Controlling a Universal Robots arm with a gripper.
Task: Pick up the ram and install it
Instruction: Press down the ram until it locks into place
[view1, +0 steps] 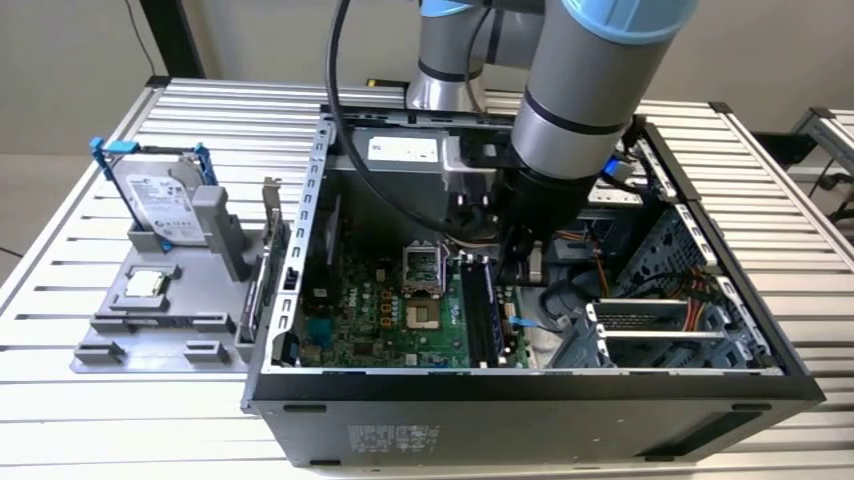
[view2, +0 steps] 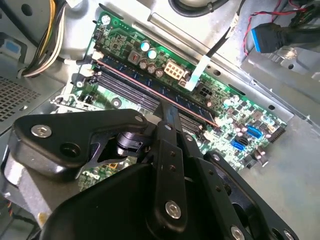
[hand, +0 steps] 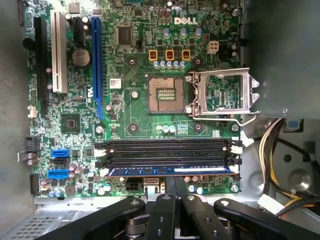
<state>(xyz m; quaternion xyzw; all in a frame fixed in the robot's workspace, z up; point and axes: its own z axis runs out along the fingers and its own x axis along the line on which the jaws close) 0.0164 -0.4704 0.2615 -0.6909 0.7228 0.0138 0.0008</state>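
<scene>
The ram (hand: 170, 171), a long thin blue-green stick, stands in the motherboard slot nearest my gripper, beside three empty black slots (hand: 167, 150). In the second wrist view the ram (view2: 130, 80) runs slantwise across the green board. My gripper (hand: 176, 184) is shut, its two black fingers (view2: 168, 112) pressed together, and their tips meet the ram's upper edge near its middle. The fingers lie along the stick's length, not across its thickness. In the exterior view the gripper (view1: 518, 262) reaches down inside the open computer case (view1: 534, 385).
The processor socket (hand: 165, 94) lies open with its metal bracket (hand: 222, 95) flipped aside. Yellow and black cables (hand: 275, 150) crowd one end of the slots. Outside the case, a grey fixture (view1: 147, 330) holds a hard drive (view1: 167, 200) and a square processor chip (view1: 144, 285).
</scene>
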